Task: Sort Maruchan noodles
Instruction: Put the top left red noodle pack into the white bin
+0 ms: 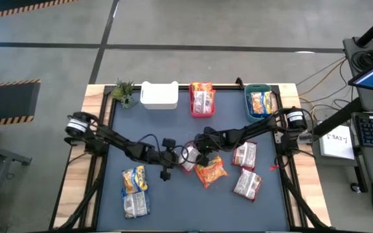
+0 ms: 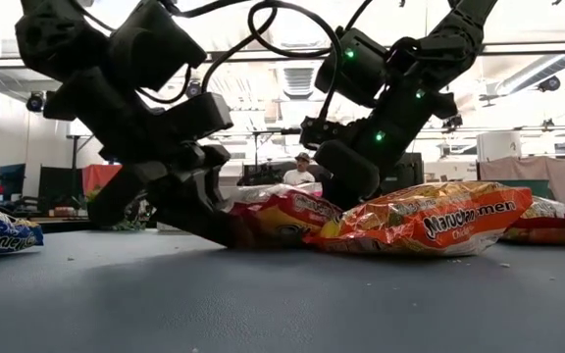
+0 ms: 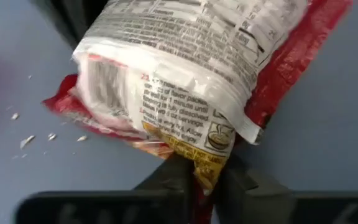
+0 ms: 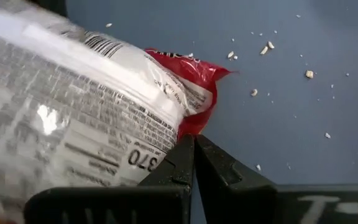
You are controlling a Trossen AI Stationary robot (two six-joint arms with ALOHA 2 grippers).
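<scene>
A silvery-white and red noodle packet (image 1: 188, 162) sits at the table's middle between both grippers. My left gripper (image 1: 175, 160) comes at it from the left and is shut on it (image 3: 201, 177). My right gripper (image 1: 203, 154) comes from the right and is shut on its other end (image 4: 193, 155). An orange packet (image 1: 210, 172) lies flat just to the near right of them, and shows large in the low view (image 2: 430, 218). Two silver-red packets (image 1: 245, 155) (image 1: 247, 184) lie to the right. A blue-yellow packet (image 1: 135, 178) and a silvery one (image 1: 136, 204) lie near left. My left gripper pinches the packet's yellow-printed end by its edge (image 3: 199, 163) between the two fingers, coming slanting down from the table's left. The packet stretches away from the fingers, tilted, low over the table. My right gripper pinches the packet's red crimped end seam (image 4: 194, 130) between its two fingertips (image 4: 178, 167), coming slanting down from the table's right. The silvery printed body spreads away from the fingers, just above the blue table.
Along the far edge stand a small green plant (image 1: 124, 92), a white bin (image 1: 159, 95), a pink bin (image 1: 202, 111) with packets in it and a teal bin (image 1: 249, 103) holding a packet. Crumbs (image 4: 260, 50) dot the blue mat. A person sits far behind the table (image 2: 304, 169).
</scene>
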